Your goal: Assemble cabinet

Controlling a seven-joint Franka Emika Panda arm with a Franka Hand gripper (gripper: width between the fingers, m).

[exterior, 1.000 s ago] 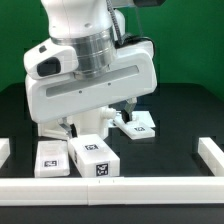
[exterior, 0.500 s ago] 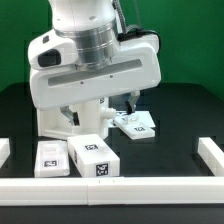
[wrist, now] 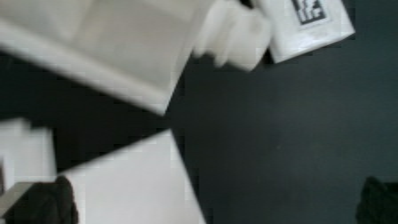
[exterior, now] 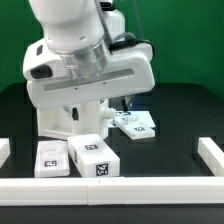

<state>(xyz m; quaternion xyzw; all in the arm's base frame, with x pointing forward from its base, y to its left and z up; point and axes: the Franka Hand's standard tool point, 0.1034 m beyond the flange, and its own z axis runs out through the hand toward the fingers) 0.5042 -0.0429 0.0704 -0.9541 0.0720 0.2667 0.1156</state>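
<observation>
In the exterior view the arm's white wrist (exterior: pixel 90 75) hangs low over the table and hides most of the cabinet, a large white part of which only a piece (exterior: pixel 60 124) shows beneath it. Two small white tagged blocks (exterior: pixel 52 160) (exterior: pixel 93 156) lie in front. A flat tagged white part (exterior: pixel 136 124) lies to the exterior view's right. The wrist view is blurred. My gripper (wrist: pixel 208 205) is open, its dark fingertips (wrist: pixel 39 205) far apart. A white part (wrist: pixel 116 185) lies partly between them, below, over the dark table. The large white part (wrist: pixel 107 45) and a tagged part (wrist: pixel 302 25) lie beyond.
White rails border the black table at the front (exterior: pixel 110 186), at the exterior view's left (exterior: pixel 4 150) and at its right (exterior: pixel 209 152). A green wall stands behind the table.
The arm's wrist has risen a little and turned. The parts on the table have not moved.
</observation>
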